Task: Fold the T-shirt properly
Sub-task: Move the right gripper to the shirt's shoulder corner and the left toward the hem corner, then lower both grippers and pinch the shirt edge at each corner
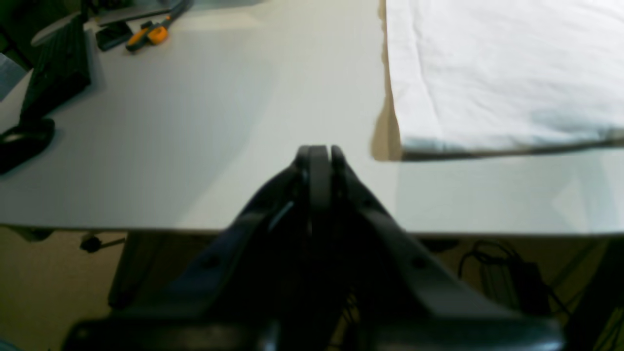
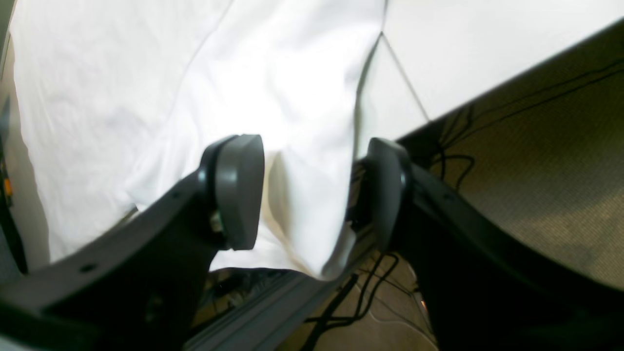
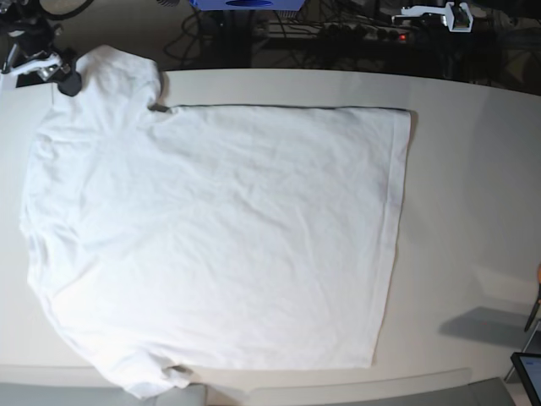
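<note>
Base view: the T-shirt [image 3: 220,237] is lying spread flat on the bench [image 3: 473,169], covering the left and middle; both claws are showing at the top. One sleeve is drooping over the near edge at lower left, another is reaching the far left corner.

Left wrist view: the left claw [image 1: 319,153] is hanging clenched, pads pressed together, grasping nothing, over bare bench near its edge. The T-shirt [image 1: 502,68] is lying apart from it, up and to the right, its hem running straight. A black stand [image 1: 53,73] and an orange-handled tool [image 1: 148,35] are sitting at the far left corner, seen in the base view too.

Right wrist view: the right claw [image 2: 312,190] is standing released, pads wide apart, with a hanging fold of T-shirt [image 2: 302,161] between them at the bench edge. Whether either pad is touching cloth, cannot tell. Cables are lying on the floor [image 2: 546,185] below.

Open room: the bench right of the hem is lying bare in the base view.
</note>
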